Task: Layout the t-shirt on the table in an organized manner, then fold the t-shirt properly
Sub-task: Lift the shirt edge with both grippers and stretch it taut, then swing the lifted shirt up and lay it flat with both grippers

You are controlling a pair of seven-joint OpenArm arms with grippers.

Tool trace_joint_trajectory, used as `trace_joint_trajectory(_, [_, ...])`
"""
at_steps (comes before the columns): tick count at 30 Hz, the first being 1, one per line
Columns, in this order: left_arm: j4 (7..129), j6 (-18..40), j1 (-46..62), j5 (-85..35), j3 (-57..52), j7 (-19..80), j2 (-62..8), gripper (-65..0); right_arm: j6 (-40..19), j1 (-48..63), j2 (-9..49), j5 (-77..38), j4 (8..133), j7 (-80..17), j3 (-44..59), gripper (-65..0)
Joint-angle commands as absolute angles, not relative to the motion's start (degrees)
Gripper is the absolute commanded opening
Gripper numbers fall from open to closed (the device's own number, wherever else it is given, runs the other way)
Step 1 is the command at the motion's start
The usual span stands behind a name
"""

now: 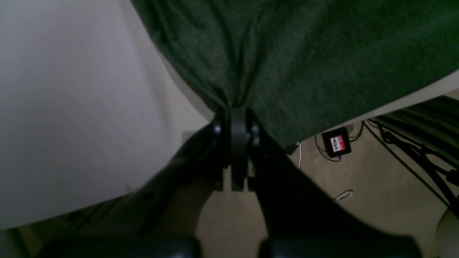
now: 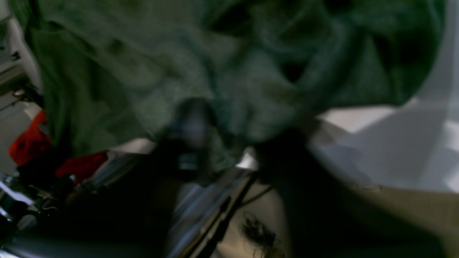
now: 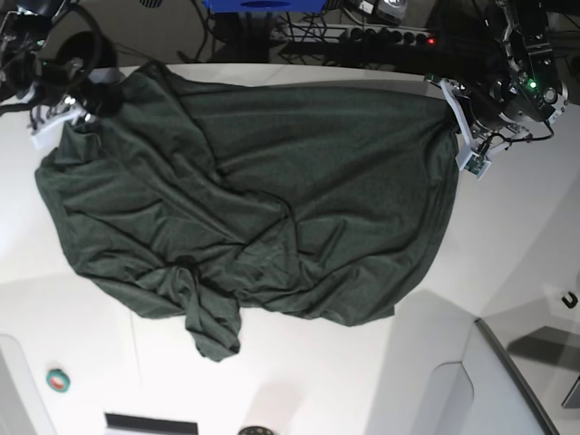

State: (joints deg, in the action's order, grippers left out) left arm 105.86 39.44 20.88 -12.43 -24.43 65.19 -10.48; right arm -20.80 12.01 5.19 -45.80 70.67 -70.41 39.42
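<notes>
The dark green t-shirt point(image 3: 272, 208) lies spread and wrinkled across the white table point(image 3: 507, 254), with a bunched fold near its lower middle. My left gripper point(image 3: 456, 113) is at the shirt's far right corner. In the left wrist view this gripper point(image 1: 238, 114) is shut on a pinch of the t-shirt point(image 1: 304, 53) at the table's point(image 1: 71, 107) edge. My right gripper point(image 3: 91, 104) is at the shirt's far left corner. The right wrist view is blurred; a bunch of t-shirt point(image 2: 143, 71) hangs between the right gripper's point(image 2: 236, 143) fingers, and their closure is unclear.
A small teal and red roll point(image 3: 57, 379) sits near the table's front left. A dark hook point(image 3: 569, 299) lies at the right edge. Beyond the table edge, the floor holds cables and a black box with a red label point(image 1: 336, 142). Something red point(image 2: 32, 143) shows off the table.
</notes>
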Motion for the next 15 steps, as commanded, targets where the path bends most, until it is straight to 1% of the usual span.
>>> trace_joint_trajectory(1, [106.8, 39.4, 20.6, -12.8, -24.7, 64.7, -11.0, -65.0, -20.7, 12.1, 5.5, -44.6, 71.1, -71.4, 39.6, -62.0])
trace_joint_trajectory(2, [106.9, 39.4, 20.6, -12.8, -24.7, 64.7, -11.0, -65.0, -20.7, 11.8, 5.6, -44.6, 71.2, -71.4, 39.6, -65.0])
trace_joint_trajectory(4, [106.9, 39.4, 20.4, -12.8, -24.7, 64.7, -11.2, -65.0, -20.7, 10.9, 6.1, -44.7, 72.7, -71.7, 39.6, -62.7])
trace_joint_trajectory(6, [107.3, 39.4, 20.1, -12.8, -24.7, 64.7, -12.1, -65.0, -20.7, 10.4, 6.4, -44.7, 75.5, -73.0, 39.5, -65.0])
trace_joint_trajectory(10, [107.9, 39.4, 19.3, -12.9, -23.3, 64.8, -13.9, -65.0, -20.2, 8.7, 6.3, -44.7, 83.2, -78.9, 39.7, -64.7])
trace_joint_trajectory(12, [108.2, 39.4, 18.1, -12.9, -22.0, 64.9, -14.3, -65.0, -20.0, 7.1, 6.7, -44.4, 84.4, -80.0, 39.4, -64.5])
trace_joint_trajectory(15, [107.7, 39.3, 14.2, -12.9, -19.3, 65.1, -15.7, -65.0, -15.6, 3.3, 8.1, -44.4, 83.8, -80.0, 39.2, -64.5])
